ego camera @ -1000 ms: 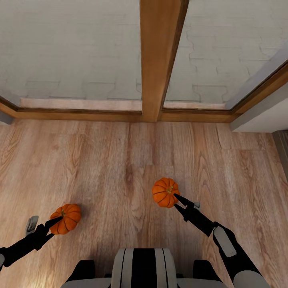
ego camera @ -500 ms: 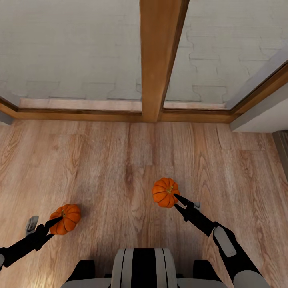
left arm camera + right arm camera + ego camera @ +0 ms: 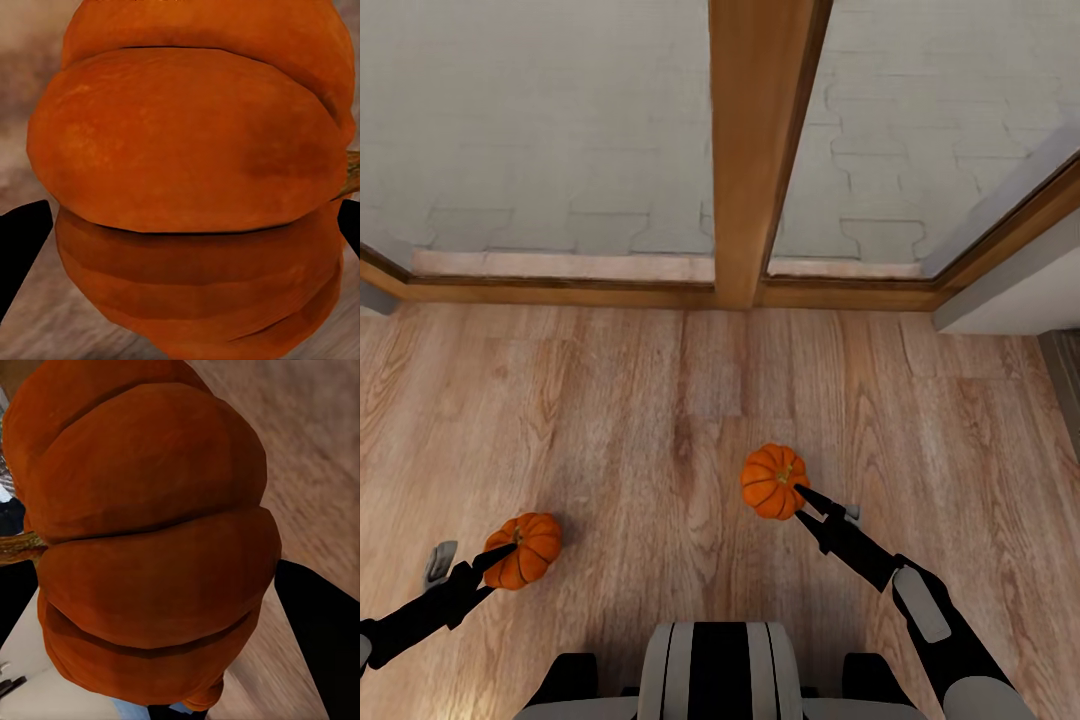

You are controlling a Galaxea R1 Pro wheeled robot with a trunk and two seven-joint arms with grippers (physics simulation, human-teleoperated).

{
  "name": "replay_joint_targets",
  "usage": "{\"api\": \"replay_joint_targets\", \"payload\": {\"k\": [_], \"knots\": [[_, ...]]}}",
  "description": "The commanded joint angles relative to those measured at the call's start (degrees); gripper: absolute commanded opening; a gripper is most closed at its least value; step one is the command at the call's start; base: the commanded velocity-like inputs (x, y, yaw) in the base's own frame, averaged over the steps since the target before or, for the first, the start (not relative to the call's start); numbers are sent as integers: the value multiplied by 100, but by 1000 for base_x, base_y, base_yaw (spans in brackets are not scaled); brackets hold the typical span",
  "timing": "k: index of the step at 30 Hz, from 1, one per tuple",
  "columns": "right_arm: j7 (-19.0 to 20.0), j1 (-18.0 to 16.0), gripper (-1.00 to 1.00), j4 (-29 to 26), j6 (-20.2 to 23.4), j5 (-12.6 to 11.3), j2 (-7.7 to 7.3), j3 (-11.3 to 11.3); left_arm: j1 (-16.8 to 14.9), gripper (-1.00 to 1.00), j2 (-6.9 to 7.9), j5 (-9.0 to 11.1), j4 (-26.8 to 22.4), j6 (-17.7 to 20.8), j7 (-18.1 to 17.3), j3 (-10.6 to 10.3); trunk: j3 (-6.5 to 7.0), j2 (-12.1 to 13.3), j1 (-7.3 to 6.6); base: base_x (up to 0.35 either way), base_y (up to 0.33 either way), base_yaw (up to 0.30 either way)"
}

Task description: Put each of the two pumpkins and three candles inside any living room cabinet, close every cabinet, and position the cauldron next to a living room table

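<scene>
The left end effector [image 3: 497,553] pinches one pumpkin [image 3: 525,548] at the near left, and the right end effector [image 3: 801,493] pinches the other pumpkin [image 3: 771,481] at the near right, both held over the wooden floor [image 3: 660,400] by the big window [image 3: 560,130]. To do this well, I think the robot should keep both grips tight and turn slowly to find the cabinet.

One pumpkin [image 3: 525,549] sits left over the floor [image 3: 660,420], the other pumpkin [image 3: 770,481] right, well apart.
</scene>
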Motion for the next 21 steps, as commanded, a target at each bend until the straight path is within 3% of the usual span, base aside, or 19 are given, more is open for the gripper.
{"api": "replay_joint_targets", "payload": {"k": [1, 14, 21], "knots": [[9, 0, -100, 0, 7, -10, 0, -1, 1, -100, 0, -156, 9, -82, 36, 6, 0, 0, 1, 0, 0, 0], [-24, 0, -100, 0, 6, 3, 0, 9, 1, -100, -1, -156, 9, -81, 36, 6, 266, 16, -30, 0, 0, 0], [-741, 0, -100, -36, 28, 96, -6, 362, 1, -100, 4, -150, -6, -45, -31, 14, 421, 26, -48, 0, 0, 0]]}}
